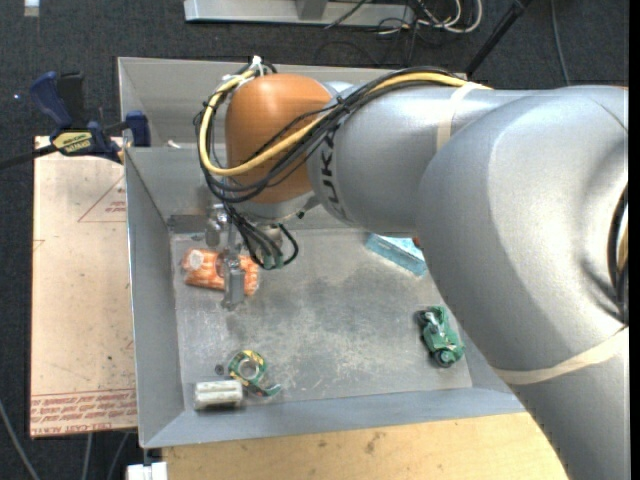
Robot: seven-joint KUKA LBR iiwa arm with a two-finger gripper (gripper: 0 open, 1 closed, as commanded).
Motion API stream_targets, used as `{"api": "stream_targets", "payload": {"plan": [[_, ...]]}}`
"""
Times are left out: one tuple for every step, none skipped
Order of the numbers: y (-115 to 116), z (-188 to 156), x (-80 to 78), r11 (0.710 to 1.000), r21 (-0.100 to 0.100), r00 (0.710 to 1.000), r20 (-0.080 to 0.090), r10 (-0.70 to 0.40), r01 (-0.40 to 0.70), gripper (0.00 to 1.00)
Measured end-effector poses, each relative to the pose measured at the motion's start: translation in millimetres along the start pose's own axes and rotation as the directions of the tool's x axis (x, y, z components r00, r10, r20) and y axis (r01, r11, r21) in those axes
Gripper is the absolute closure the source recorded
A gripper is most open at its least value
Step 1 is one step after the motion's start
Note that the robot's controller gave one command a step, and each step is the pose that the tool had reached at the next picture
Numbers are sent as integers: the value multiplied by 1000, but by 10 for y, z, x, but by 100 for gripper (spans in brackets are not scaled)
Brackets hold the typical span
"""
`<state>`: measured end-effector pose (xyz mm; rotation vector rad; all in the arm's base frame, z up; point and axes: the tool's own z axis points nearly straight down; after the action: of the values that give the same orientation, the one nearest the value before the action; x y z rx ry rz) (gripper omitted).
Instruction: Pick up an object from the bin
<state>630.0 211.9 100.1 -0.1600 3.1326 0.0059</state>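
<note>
Down at the left side of the bin (pixel 330 313) with the gripper (pixel 232 273), its tip against a crumpled orange thing (pixel 204 268) on the floor near the left wall; orange visible on both sides of the metal tip. Cannot tell whether released, clenched or grasping. Just above, black and yellow cables (pixel 215 158) looping round the orange cover (pixel 275 133), then the thick grey arm (pixel 500 198) crossing from the right. Further out, well apart from the gripper: a white cylinder (pixel 218 394) touching a green-and-yellow tangle (pixel 250 370) in the near left corner, a green toy car (pixel 439 336) near right, a pale blue strip (pixel 398 252) right of centre, partly under the arm.
</note>
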Motion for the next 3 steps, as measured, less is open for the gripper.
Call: {"api": "stream_targets", "payload": {"plan": [[-72,95,-64,1000,3,1000,-2,4,-4,0],[67,-156,-99,1000,3,1000,-4,-1,1,0],[-110,32,-74,964,1,964,0,-266,266,0]]}}
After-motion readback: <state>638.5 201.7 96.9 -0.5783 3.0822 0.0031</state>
